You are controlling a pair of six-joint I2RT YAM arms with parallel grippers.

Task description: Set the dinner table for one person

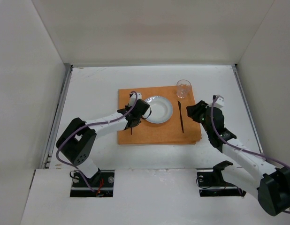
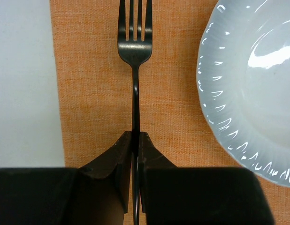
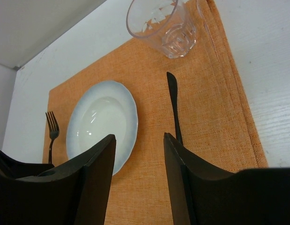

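A white desk [image 1: 88,150] filled the space between white walls, with two robot arms mounted at its near edge. An orange placemat [image 1: 154,133] lay at the middle of the desk, a little toward the far side. On the placemat sat a round white plate [image 1: 159,110] with a fluted rim. A black fork [image 2: 134,47] lay just to the left of the plate, not touching it, its tines pointing to the far side. A black knife [image 1: 181,117] lay to the right of the plate, running near to far. A clear drinking glass [image 1: 183,87] stood upright at the placemat's far right corner, beyond the knife's tip.

The left end effector [image 2: 135,140] was low over the left part of the placemat, its two fingers clamped together on the fork's thin handle. The right end effector [image 3: 139,136] hovered over the right edge of the placemat, its fingers apart and nothing between them. The knife's handle ran close beside its right finger.
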